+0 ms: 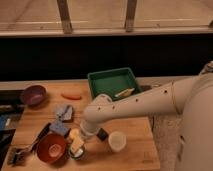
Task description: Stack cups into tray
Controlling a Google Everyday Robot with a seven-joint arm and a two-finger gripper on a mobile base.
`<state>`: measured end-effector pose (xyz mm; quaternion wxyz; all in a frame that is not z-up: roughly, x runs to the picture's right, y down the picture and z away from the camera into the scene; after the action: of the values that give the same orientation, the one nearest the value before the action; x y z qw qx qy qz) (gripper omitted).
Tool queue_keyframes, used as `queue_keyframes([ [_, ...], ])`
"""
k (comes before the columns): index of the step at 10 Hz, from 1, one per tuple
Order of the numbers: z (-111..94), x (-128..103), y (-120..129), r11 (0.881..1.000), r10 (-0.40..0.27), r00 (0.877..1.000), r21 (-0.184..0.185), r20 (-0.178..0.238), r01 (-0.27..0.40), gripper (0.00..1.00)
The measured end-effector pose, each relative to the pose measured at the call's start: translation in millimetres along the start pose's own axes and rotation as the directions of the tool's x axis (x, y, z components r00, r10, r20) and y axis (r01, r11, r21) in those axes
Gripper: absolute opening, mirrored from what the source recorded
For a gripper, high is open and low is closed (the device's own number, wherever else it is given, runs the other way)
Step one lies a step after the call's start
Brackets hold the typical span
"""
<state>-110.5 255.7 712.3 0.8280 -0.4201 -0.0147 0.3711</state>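
A wooden table [135, 150], seen from above: the robot's arm reaches in from the right, its gripper [76, 142] pointing down at the near edge, jaws spread wide and grasping nothing, poised right over the dark grey cup [80, 155]; the cream-white cup [117, 141] stands just to the right; the green tray [107, 82] lies farther back and right, so a carry would likely run that way; a red-orange bowl [51, 147] sits left.

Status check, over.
Gripper open, low over dark grey cup. Cream cup beside it on table; no cup in tray. Red-orange bowl close beside gripper.
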Motion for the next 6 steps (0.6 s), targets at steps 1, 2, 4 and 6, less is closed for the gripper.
queue_keyframes([
  [1,3.1,0.9,-5.6,1.0,0.002,1.0,0.006,0.005,-0.002,0.8],
  [2,6.9,2.3,-7.7,1.0,0.007,1.0,0.008,0.007,-0.007,0.8],
  [4,20.1,5.4,-8.9,1.0,0.018,1.0,-0.003,0.019,-0.018,0.8],
  [6,29.0,4.3,-9.0,1.0,0.022,0.999,-0.014,0.034,-0.021,0.8],
])
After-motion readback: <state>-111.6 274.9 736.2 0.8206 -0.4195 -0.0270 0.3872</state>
